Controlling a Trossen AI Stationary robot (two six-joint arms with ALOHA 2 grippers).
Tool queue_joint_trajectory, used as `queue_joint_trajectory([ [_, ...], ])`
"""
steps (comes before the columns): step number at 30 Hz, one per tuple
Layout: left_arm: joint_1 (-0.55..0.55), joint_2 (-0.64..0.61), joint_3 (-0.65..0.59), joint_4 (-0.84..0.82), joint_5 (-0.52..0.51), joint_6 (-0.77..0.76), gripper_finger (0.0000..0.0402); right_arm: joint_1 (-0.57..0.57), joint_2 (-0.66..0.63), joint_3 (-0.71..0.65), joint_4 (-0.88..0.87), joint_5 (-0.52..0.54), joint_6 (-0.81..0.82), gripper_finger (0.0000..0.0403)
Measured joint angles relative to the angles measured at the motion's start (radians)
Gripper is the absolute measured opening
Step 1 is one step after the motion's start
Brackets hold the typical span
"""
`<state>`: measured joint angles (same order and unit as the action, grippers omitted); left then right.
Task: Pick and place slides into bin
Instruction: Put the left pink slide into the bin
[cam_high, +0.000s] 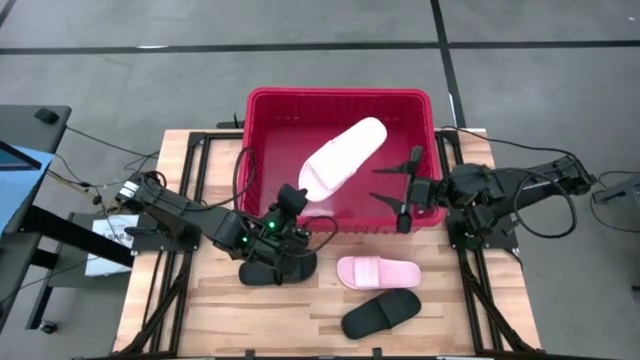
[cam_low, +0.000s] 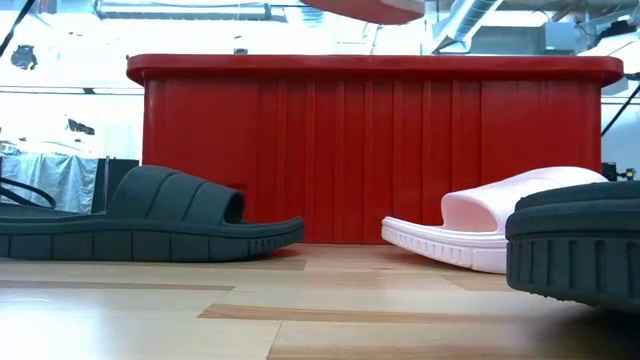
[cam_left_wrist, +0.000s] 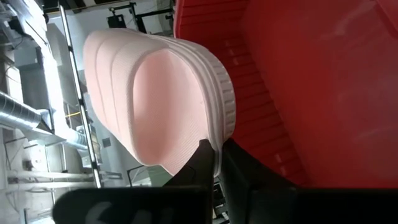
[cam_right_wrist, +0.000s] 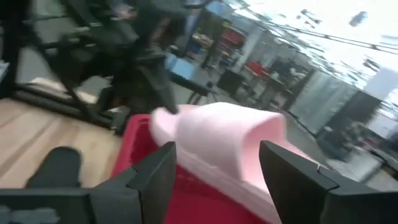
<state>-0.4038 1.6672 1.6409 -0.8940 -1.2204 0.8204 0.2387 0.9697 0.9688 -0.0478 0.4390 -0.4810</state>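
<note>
Over bin (cam_high: 262, 110): one pink slide (cam_high: 343, 157)

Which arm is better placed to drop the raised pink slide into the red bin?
Left. Its claw is shut on the pink slide, held tilted over the red bin. The right claw hangs open at the bin's right wall, holding nothing.
</note>
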Motion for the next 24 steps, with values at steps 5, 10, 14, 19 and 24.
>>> queue_joint_trajectory([
  [5,0.000,0.000,0.000,0.005,-0.028,0.005,0.0000,-0.003,-0.002,0.000,0.066,0.163,0.045,0.0224],
  [10,0.000,0.000,0.000,0.005,-0.053,0.005,0.0000,-0.005,-0.003,0.000,0.135,0.378,0.096,0.0223],
  [14,0.000,0.000,0.000,0.004,-0.067,0.006,0.0000,-0.024,-0.012,0.000,0.138,0.455,0.171,0.0224],
  [19,0.000,0.000,0.000,0.004,-0.079,0.024,0.0000,-0.076,-0.032,0.004,0.097,0.434,0.316,0.0222],
  [24,0.000,0.001,0.000,0.004,-0.079,0.031,0.0000,-0.176,-0.041,0.052,-0.040,0.219,0.512,0.0221],
])
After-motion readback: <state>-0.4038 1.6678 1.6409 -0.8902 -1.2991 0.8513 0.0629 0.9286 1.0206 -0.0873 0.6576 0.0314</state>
